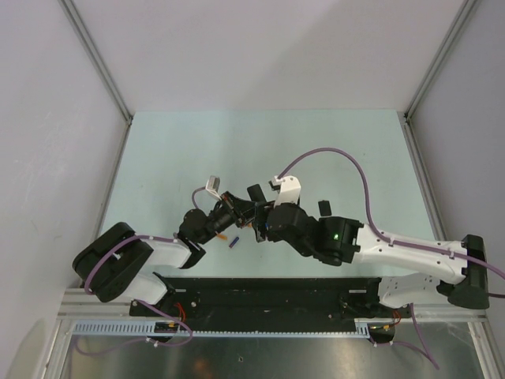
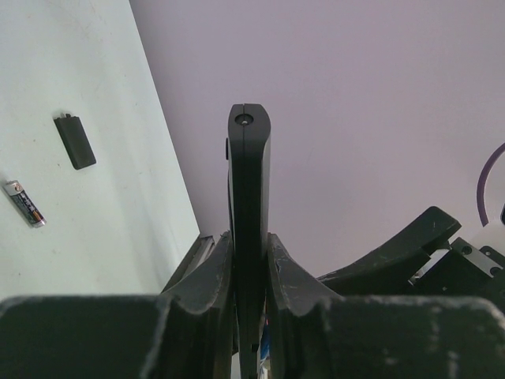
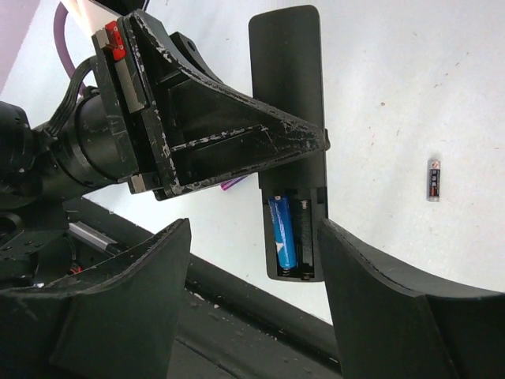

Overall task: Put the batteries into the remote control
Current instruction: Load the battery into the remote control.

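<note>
My left gripper [image 2: 249, 260] is shut on the remote control [image 2: 248, 174], a slim black bar seen edge-on between its fingers. In the right wrist view the remote [image 3: 288, 95] has its battery compartment open; a blue battery [image 3: 282, 233] lies in one slot and the slot beside it is empty. My right gripper [image 3: 252, 300] is open, its jaws on either side of the compartment end and not touching it. A dark grey battery with a red end [image 2: 24, 203] lies on the table, also in the right wrist view [image 3: 432, 179]. A purple battery [image 3: 234, 184] peeks from behind the left gripper.
The black battery cover [image 2: 75, 142] lies flat on the table, right of the grippers in the top view [image 1: 323, 208]. An orange battery [image 1: 223, 235] and a purple one [image 1: 233, 242] lie below the two grippers [image 1: 248, 212]. The black base rail [image 1: 260, 292] runs along the near edge.
</note>
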Motion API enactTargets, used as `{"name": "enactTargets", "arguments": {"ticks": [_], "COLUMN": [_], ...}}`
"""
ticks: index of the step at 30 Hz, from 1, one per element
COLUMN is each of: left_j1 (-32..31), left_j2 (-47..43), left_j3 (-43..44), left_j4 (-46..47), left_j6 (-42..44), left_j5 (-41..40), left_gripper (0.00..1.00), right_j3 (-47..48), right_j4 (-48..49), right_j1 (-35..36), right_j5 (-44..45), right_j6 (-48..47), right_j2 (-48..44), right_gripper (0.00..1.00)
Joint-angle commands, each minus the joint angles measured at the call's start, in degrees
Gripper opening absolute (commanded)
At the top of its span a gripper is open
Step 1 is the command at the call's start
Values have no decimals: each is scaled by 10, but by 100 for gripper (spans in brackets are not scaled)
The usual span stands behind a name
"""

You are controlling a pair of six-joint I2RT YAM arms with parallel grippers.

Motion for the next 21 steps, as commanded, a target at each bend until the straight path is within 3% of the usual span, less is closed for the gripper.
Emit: {"name": "enactTargets", "arguments": {"ticks": [1, 10, 15, 21], "left_j1": [0, 2, 2, 1], "left_j2": [0, -8, -21, -50], "left_j3": [0, 1, 4, -4], "left_j4": [137, 142, 144, 144], "left_j6": [-3, -3, 17, 55], "left_j5": [-1, -14, -37, -93], "left_gripper": [0, 0, 0, 0], "right_j3": [29, 11, -53, -108], "right_j4": [-13, -33, 22, 78], "right_j1": [-1, -43, -130, -218], "right_j5": [26, 11, -145, -327], "right_j6": [-4, 53, 116, 199], "right_j2": [-42, -106, -144, -148], "right_gripper": [70, 77, 88, 93]}}
